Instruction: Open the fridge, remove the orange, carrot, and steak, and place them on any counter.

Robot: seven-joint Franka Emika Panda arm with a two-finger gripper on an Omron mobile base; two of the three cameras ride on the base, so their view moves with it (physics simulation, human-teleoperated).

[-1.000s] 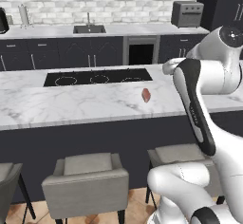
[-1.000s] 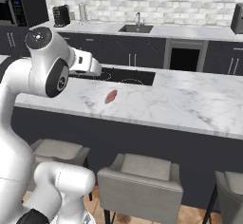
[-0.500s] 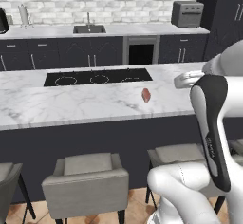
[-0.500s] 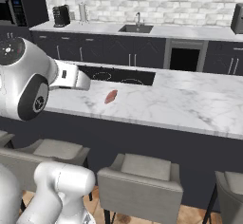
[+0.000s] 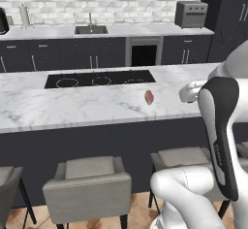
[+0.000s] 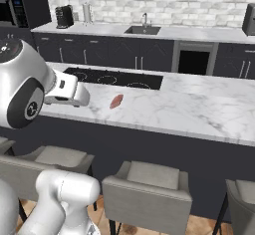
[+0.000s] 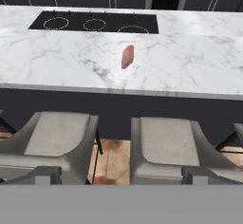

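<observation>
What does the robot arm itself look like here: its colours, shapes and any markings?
The arm has glossy white, rounded shells with a long dark grey panel along one link. In the right base view a big round white joint carries a dark grey disc with a small round mark. No cables show.

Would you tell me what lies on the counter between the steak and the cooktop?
Nothing: in the hand view the stretch of counter between the steak and the cooktop is bare marble, and both base views agree.

The steak (image 6: 116, 101) lies flat on the marble counter (image 6: 199, 107), just in front of the black cooktop (image 6: 114, 77). Grey stools (image 6: 147, 189) stand below.
</observation>
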